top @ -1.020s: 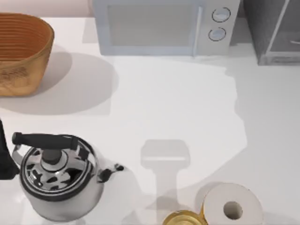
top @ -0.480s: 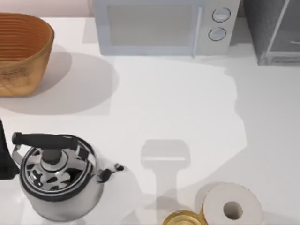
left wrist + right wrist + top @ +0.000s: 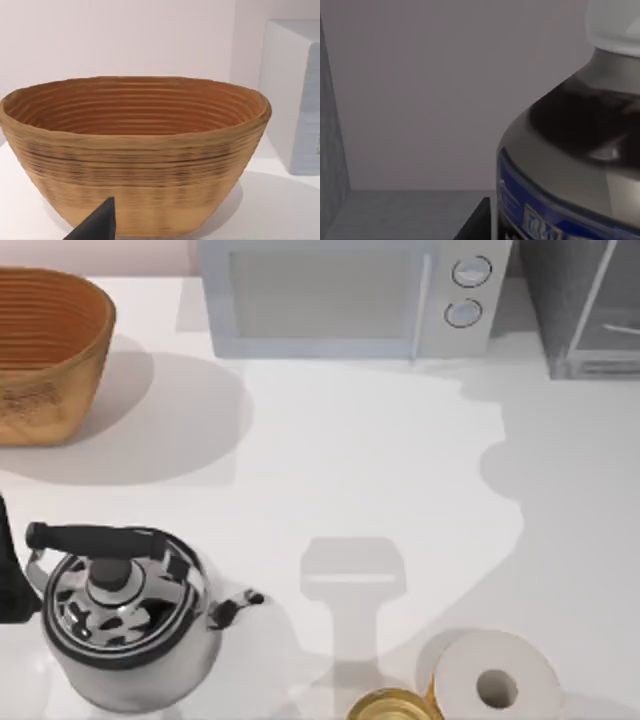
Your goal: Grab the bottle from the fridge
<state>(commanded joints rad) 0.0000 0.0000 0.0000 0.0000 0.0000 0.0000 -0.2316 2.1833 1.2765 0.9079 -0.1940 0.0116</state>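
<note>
Grey-blue label and a white cap up close: the bottle (image 3: 570, 150) looms large in the right wrist view, standing upright inside the fridge (image 3: 585, 305), with the grey floor and a speckled side wall of the compartment around it. So the right gripper is in there just beside the bottle, and one dark fingertip (image 3: 476, 222) pokes up right next to the bottle's body, though I honestly can't tell if the fingers are spread or pinching anything. From the top view, the fridge sits at the far right corner of the white surface (image 3: 380, 460), right beside the white microwave (image 3: 350, 295) with its two round knobs. Over on the left side there's a woven basket (image 3: 45, 350) at the back and a shiny kettle (image 3: 125, 615) with a black handle nearer the front. The left arm is parked at the left edge next to the kettle, its wrist camera facing the basket, one dark fingertip (image 3: 97, 225) in front of it; can't tell its finger state either. A toilet-paper roll (image 3: 495, 680) and a gold round tin (image 3: 390, 706) sit touching at the front edge.
</note>
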